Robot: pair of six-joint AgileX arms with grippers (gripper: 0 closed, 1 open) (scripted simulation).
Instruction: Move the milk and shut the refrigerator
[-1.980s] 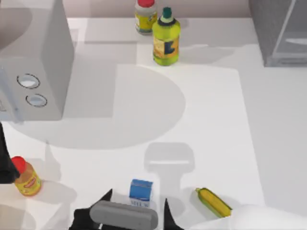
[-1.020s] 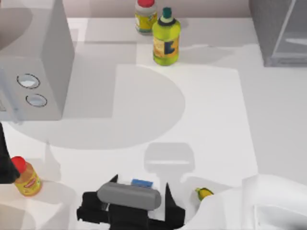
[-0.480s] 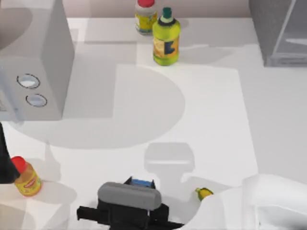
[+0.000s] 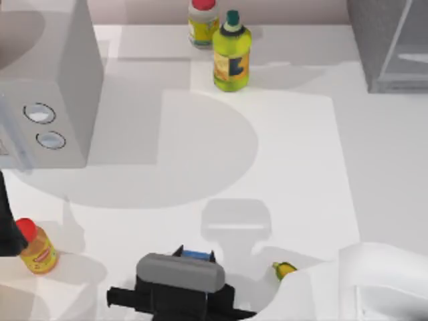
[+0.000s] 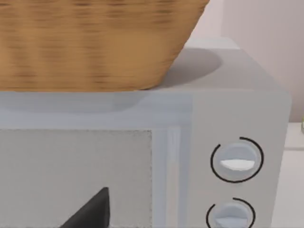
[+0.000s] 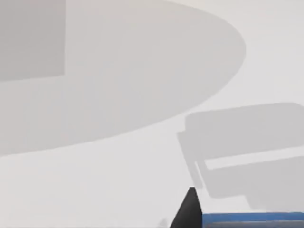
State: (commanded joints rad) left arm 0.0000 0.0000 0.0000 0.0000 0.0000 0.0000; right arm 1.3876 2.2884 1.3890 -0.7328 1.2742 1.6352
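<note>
The milk [image 4: 198, 255] stands near the table's front edge, and just its blue top peeks out from under my right gripper [image 4: 196, 259]. That gripper's black fingers sit tight against the carton's two sides, shut on it. The right wrist view shows one black fingertip [image 6: 190, 211] beside the milk's blue top [image 6: 251, 218]. The grey refrigerator [image 4: 384, 47] stands at the back right corner with its door panel swung open. My left arm [image 4: 7, 227] is parked at the table's left edge. A dark tip of the left gripper [image 5: 90, 211] shows before the dialled box.
A grey box with two round dials [image 4: 50, 100] fills the back left, and a wicker basket [image 5: 95, 42] sits on it. A yellow red-capped bottle [image 4: 37, 249] stands front left. Two bottles [image 4: 231, 57] [image 4: 202, 23] stand at the back middle. A yellow object [image 4: 284, 269] lies beside my right arm.
My right gripper moved forward over the milk and its fingers closed in from wide apart onto the carton's sides. The left arm has not moved.
</note>
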